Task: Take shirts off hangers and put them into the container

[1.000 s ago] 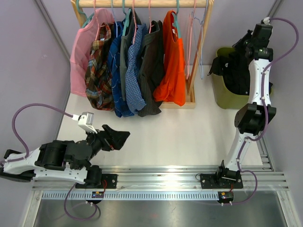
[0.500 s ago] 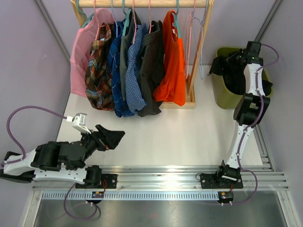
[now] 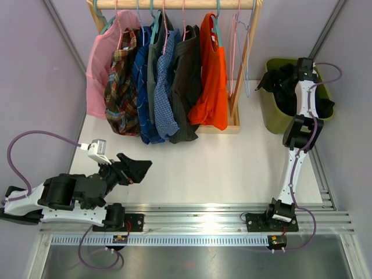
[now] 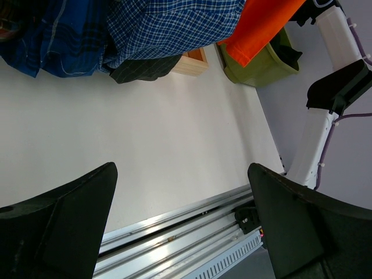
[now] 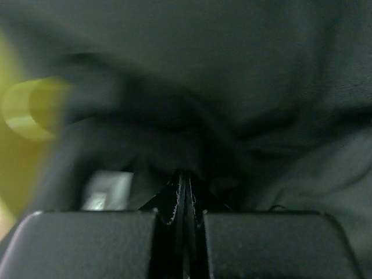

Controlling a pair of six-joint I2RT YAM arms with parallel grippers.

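"Black cloth, all crumpled: one shirt [image 3: 283, 81] fills the olive bin [image 3: 272, 116] at upper right and spills over its rim."

"And the others?"

"Pink, plaid, blue, grey and orange shirts [image 3: 168, 81] on hangers [image 3: 234, 46], top centre."

"The grippers?"

"Right gripper [image 5: 181, 177] is pinched shut down in the bin, amid that black cloth. Left gripper [image 4: 180, 171] is spread wide, lower left."

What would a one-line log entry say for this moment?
left gripper: open, empty | right gripper: shut, empty, against black shirt, inside green container | orange shirt: hanging on rail
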